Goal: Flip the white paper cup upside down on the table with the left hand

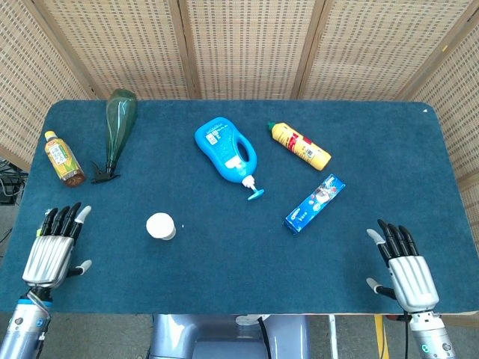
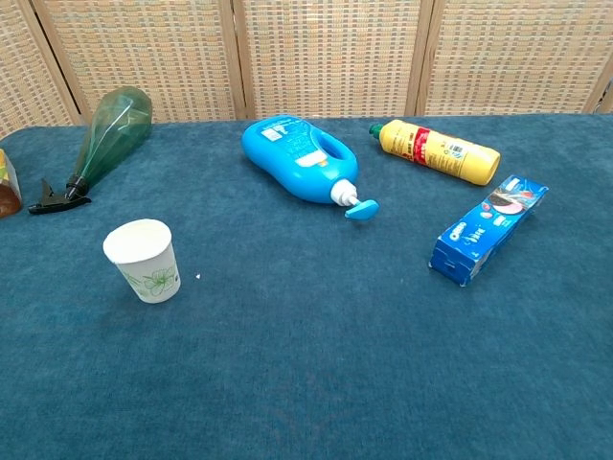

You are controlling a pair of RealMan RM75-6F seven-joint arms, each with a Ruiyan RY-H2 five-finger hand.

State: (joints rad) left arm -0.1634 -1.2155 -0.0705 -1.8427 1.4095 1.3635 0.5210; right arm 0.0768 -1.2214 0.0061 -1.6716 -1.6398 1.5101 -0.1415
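White paper cup [image 2: 144,260]: set upright, mouth up, near the table's [image 1: 224,284] front-left part, untouched. Left hand [image 1: 54,250] and right hand [image 1: 404,269]: held at the front corners, fingers spread, nothing grasped. Farther back are laid a blue box [image 1: 314,203], blue jug [image 1: 226,152], yellow bottle [image 1: 300,146], green spray bottle [image 1: 116,129].

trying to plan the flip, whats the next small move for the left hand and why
Probably reach the left hand right toward the white paper cup. The cup stands upright, mouth up, untouched, and the hand is open at the table's near-left edge, well apart from it.
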